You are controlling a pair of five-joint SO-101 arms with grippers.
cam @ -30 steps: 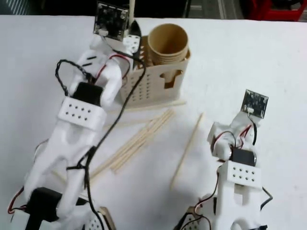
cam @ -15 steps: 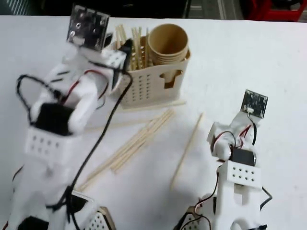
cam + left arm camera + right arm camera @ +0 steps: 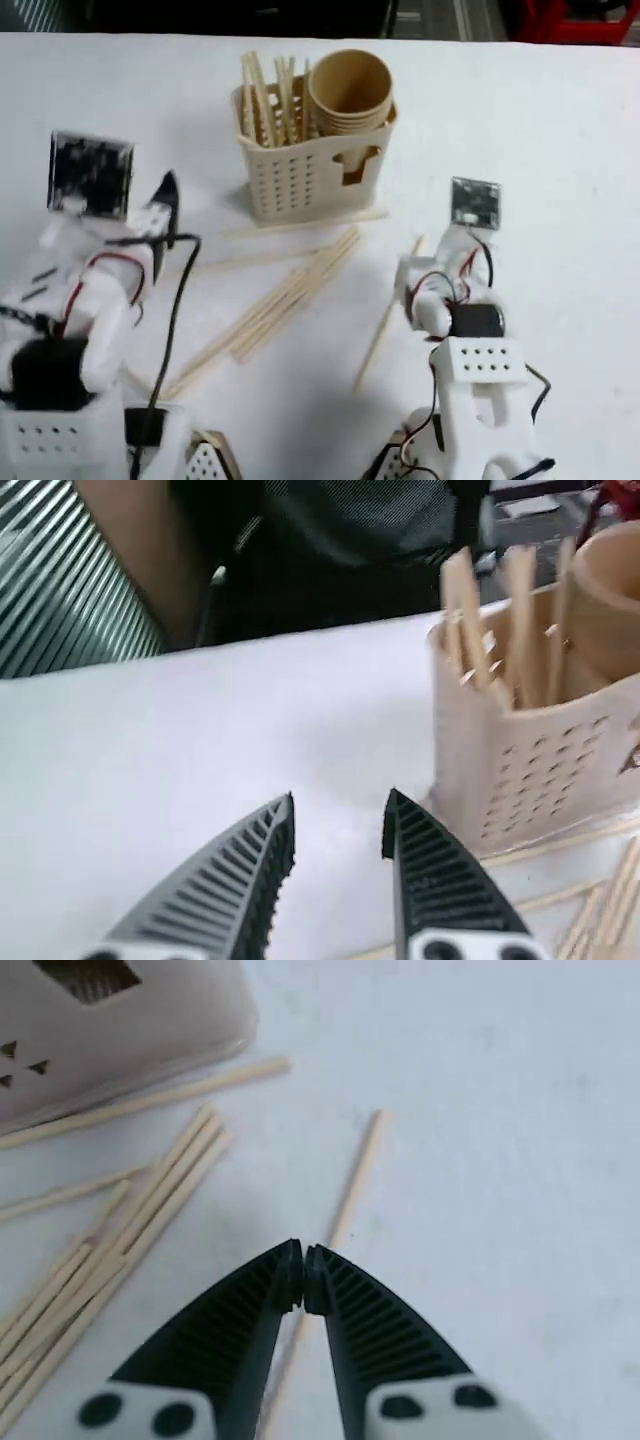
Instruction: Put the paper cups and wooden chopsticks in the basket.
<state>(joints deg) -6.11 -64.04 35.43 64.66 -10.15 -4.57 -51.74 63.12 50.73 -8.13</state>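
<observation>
The lone chopstick (image 3: 355,1185) looks light, thin and stiff, so it could roll or slip. I would pinch it near the middle. It lies on the counter (image 3: 520,120), right under the right gripper (image 3: 302,1278), whose fingers are pressed together with nothing between them. The left gripper (image 3: 340,815) hangs left of the basket (image 3: 300,175), fingers apart and empty. The paper cups (image 3: 350,95) sit in the basket.

We take this for a robotics lab or workshop bench. A table (image 3: 560,120) under a white cover carries two white plastic arms (image 3: 478,380) with bare red and black wiring (image 3: 176,300) and small camera boards (image 3: 474,203). Beyond its far edge stand a ribbed panel (image 3: 60,580) on the left and a red object (image 3: 580,20) on the right.
</observation>
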